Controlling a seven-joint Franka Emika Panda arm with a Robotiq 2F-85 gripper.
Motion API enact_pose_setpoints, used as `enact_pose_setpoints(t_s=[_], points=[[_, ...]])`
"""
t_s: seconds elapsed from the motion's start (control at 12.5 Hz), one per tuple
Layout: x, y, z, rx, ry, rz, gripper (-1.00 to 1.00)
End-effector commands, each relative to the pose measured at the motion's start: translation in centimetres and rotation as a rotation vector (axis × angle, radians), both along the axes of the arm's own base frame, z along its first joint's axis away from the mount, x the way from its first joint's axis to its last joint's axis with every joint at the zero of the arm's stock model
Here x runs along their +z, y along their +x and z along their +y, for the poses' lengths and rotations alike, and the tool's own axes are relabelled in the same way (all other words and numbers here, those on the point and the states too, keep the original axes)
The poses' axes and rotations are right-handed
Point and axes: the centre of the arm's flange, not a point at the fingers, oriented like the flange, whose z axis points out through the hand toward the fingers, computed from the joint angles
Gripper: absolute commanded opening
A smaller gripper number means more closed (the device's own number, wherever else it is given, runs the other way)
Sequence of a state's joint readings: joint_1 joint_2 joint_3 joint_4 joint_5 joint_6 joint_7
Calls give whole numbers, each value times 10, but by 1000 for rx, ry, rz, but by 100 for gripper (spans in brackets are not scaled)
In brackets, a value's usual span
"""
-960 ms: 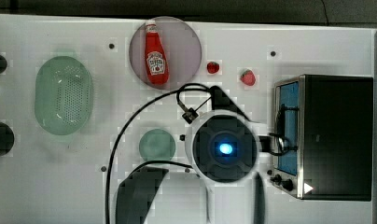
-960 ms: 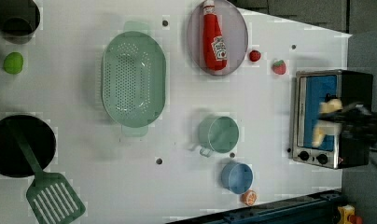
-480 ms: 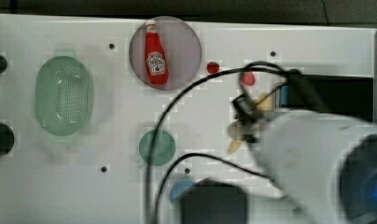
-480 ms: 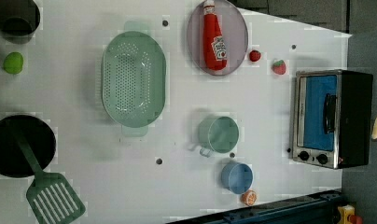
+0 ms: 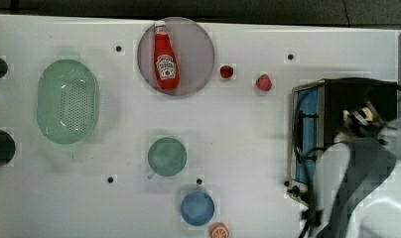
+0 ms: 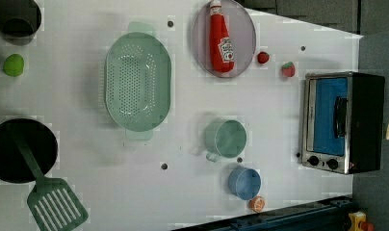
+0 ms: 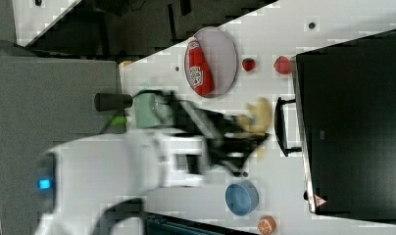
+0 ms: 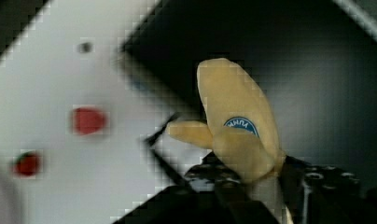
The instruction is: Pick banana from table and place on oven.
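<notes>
The end effector was clenched on the banana, holding it clear of the table and above the black top of the oven. In the right view, the banana appeared beside the oven door handle. In the top view, the arm overlapped the oven. Two strawberries lay on the table near the ketchup bottle.

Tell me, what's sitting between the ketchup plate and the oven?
Two red strawberries sit on the white table between the plate and the oven, seen in the top view.
</notes>
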State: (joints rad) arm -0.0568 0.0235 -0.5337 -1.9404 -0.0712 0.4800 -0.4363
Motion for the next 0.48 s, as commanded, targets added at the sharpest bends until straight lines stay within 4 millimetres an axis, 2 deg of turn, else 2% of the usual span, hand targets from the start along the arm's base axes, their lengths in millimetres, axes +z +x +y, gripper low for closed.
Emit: enact_pose_setpoints(t_s=[0.08,0.24,0.32,0.48], points=[[-23,-3,-33,215,-51,44,-43],[-38,3,-46,265,-63,81,-43],[-46,4,-50,289,-56,98,-33],[-57,4,-56,303,-60,106,10]])
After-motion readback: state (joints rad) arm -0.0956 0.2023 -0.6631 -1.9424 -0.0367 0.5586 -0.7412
